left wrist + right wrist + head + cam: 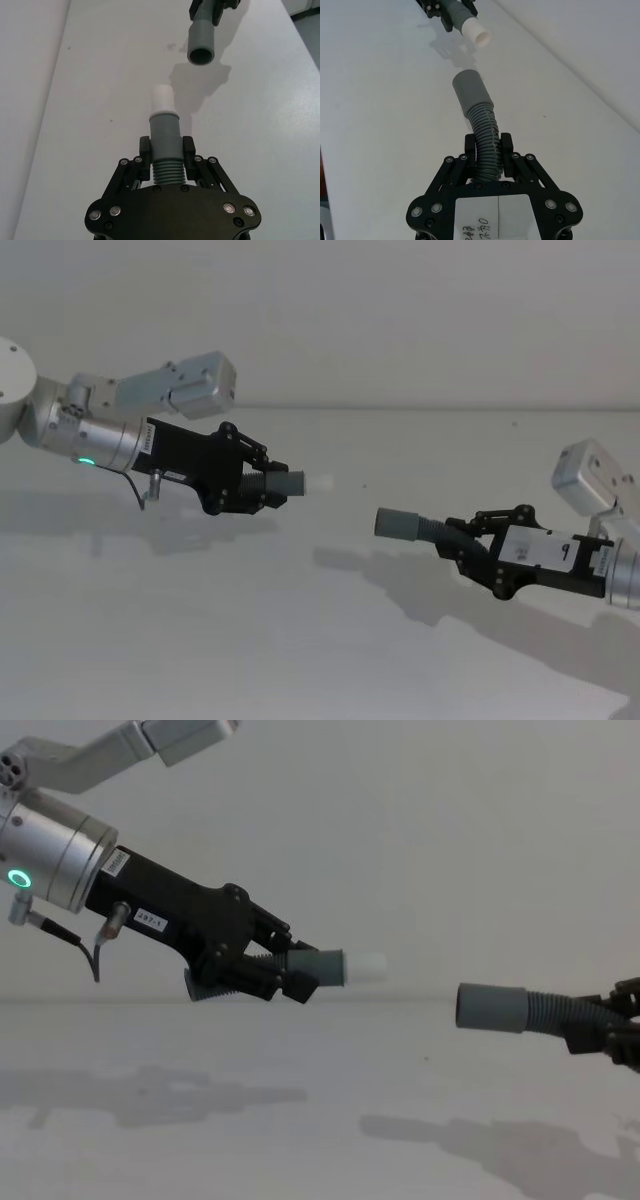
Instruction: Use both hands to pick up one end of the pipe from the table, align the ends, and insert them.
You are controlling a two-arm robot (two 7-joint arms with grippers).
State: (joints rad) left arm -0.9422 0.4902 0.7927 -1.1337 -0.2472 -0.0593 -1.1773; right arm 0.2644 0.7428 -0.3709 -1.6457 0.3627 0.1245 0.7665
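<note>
While both pipe pieces hang above the worktop point(250, 640), left gripper point(268, 485) jaws clamp the white-tipped piece point(295, 483), facing the right gripper point(462, 540)'s wide-cuffed piece point(410, 525), ends apart.

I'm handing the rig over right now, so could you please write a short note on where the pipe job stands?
Left gripper: shut on the white-tipped hose piece, held above the table.
Right gripper: shut on the wide-cuff hose piece, also lifted.
Done: both pieces picked up, ends facing each other.
Left: a gap remains and the white tip sits higher than the cuff; level them, then insert.
</note>
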